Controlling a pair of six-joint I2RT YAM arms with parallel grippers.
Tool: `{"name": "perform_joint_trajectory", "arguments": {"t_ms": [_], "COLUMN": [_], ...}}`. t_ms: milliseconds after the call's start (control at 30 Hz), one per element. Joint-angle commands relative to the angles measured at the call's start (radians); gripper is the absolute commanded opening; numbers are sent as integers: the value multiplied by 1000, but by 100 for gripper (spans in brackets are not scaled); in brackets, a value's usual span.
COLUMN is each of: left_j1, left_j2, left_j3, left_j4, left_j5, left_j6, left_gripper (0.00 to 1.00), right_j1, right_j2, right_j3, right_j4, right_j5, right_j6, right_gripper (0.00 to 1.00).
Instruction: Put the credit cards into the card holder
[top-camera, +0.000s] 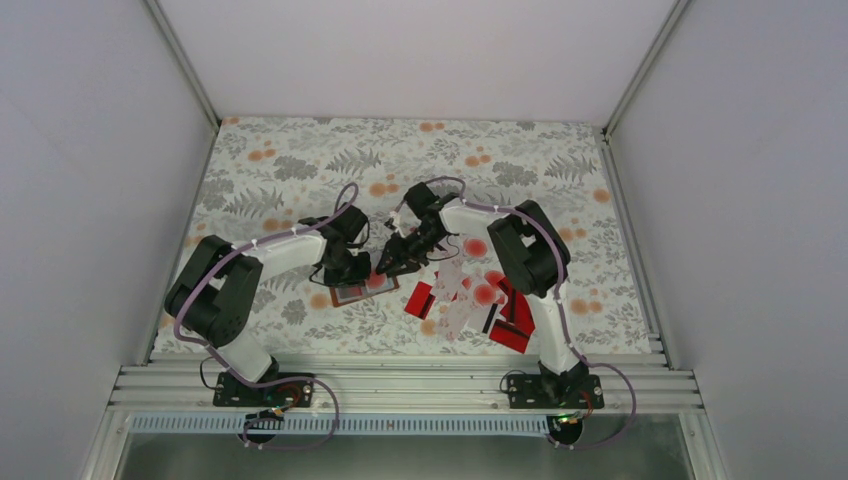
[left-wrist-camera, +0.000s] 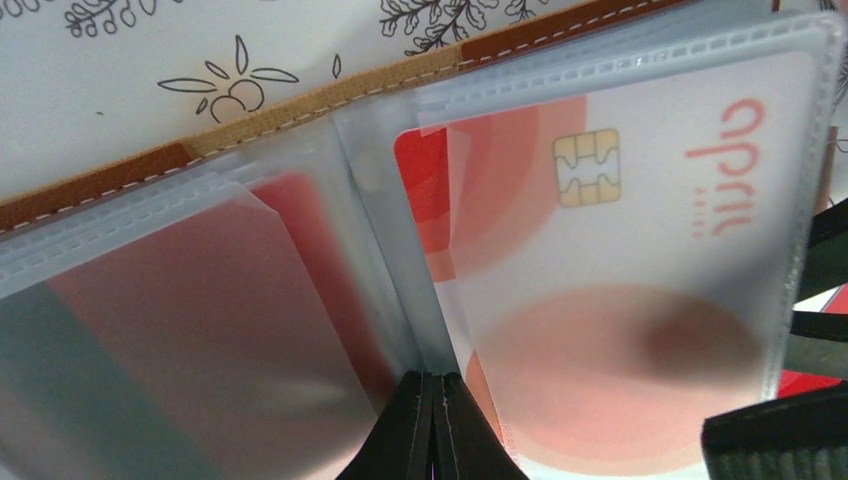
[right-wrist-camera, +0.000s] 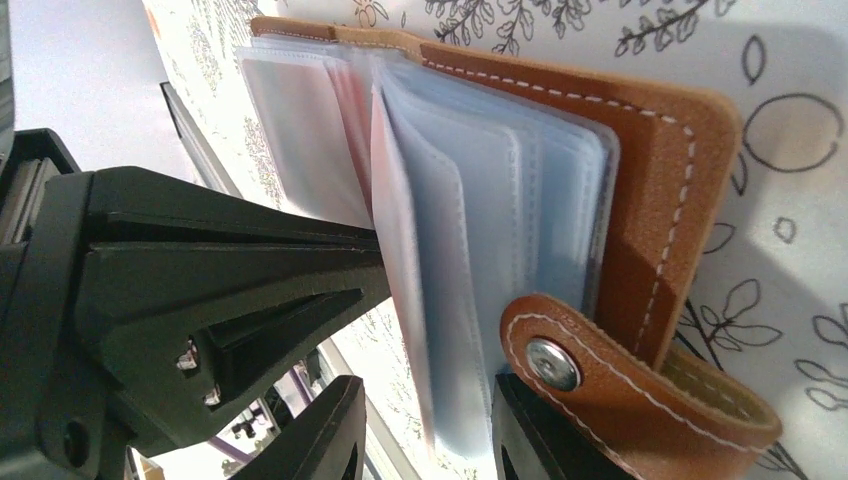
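Card holder (right-wrist-camera: 650, 200) open; left end effector (left-wrist-camera: 435, 425) closed, right end effector (right-wrist-camera: 425, 430) straddling sleeves (right-wrist-camera: 480, 200).

Your left arm (top-camera: 285, 250) and right arm (top-camera: 470, 216) share one build: white tubular links, bulky black joint housings, black bases (top-camera: 262, 388). A lilac cable (top-camera: 181, 322) loops along each. Your left pincer (right-wrist-camera: 372, 272) is matte black and angular, with small screws (right-wrist-camera: 187, 358).

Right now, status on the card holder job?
Left gripper: jaws shut, at fold of brown leather card holder. Right gripper: jaws open, straddling its clear sleeves. White red-blotched card sleeved; loose red cards nearby.
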Motion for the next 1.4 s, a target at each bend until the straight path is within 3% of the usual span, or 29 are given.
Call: {"name": "perform_joint_trajectory", "arguments": {"t_ms": [0, 500, 1200, 1367], "left_j1": [-8, -6, 0, 4], "left_j2": [13, -48, -270, -314], "left_j3": [26, 91, 179, 184], "left_j4": [-35, -144, -334, -361], "left_j5": [-5, -80, -160, -169], "left_j6": [8, 11, -18, -12], "left_gripper": [2, 3, 4, 4], "right_j1": [20, 38, 81, 107], "right_j2": [-21, -24, 3, 35], "right_j3": [34, 77, 130, 172], "right_j4": [-23, -45, -41, -7], "right_j5": [18, 26, 3, -74], "right_j6": [-18, -13, 20, 40], "right_gripper": [33, 33, 34, 35]}}
